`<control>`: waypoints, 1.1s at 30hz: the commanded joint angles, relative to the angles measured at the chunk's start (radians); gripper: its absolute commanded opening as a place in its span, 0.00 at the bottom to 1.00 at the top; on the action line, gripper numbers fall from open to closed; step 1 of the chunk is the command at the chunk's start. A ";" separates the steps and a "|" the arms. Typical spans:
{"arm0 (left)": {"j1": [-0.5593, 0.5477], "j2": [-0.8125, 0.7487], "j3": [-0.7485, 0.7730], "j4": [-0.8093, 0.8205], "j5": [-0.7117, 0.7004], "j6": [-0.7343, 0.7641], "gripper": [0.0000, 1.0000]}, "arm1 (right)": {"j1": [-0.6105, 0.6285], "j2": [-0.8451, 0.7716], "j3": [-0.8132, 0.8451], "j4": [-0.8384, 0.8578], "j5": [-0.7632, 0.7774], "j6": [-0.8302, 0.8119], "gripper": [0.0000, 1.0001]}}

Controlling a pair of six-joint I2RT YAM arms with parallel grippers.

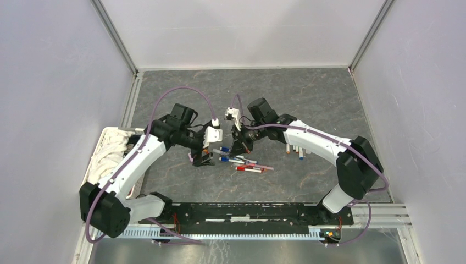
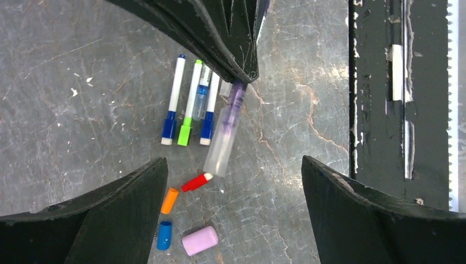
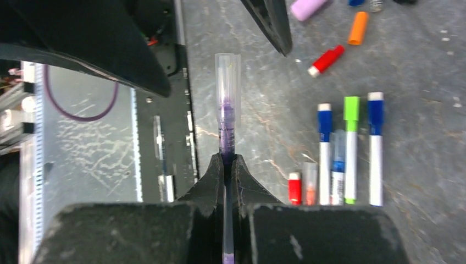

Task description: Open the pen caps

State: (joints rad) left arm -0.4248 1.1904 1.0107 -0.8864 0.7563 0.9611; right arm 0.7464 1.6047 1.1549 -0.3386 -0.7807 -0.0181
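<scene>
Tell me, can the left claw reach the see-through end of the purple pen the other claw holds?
Probably yes. The left claw is wide open, and the purple pen in the right claw points its clear end at that gap, nothing in between.

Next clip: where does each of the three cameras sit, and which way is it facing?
Top external: above and behind the arms, facing down on the table; both show whole, with left gripper and right gripper.
Left wrist: over the table, facing down between its own open fingers at pens and loose caps.
Right wrist: looks along its own shut fingers, clamped on a clear-capped purple pen.
Shared: both wrist views show that pen and the lilac cap.
</scene>
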 commanded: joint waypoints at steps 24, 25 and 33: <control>-0.085 0.012 -0.035 -0.032 -0.089 0.111 0.21 | 0.006 0.092 0.055 0.102 -0.190 0.139 0.04; -0.085 0.013 -0.034 -0.030 -0.096 0.109 0.07 | 0.007 0.093 0.048 0.114 -0.188 0.149 0.11; -0.086 0.011 -0.014 -0.028 -0.078 0.094 0.02 | 0.034 0.124 -0.020 0.282 -0.221 0.259 0.45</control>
State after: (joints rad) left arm -0.5064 1.2030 0.9749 -0.9184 0.6567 1.0435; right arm 0.7574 1.7012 1.1534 -0.1825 -0.9577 0.1757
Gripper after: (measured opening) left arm 0.166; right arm 0.444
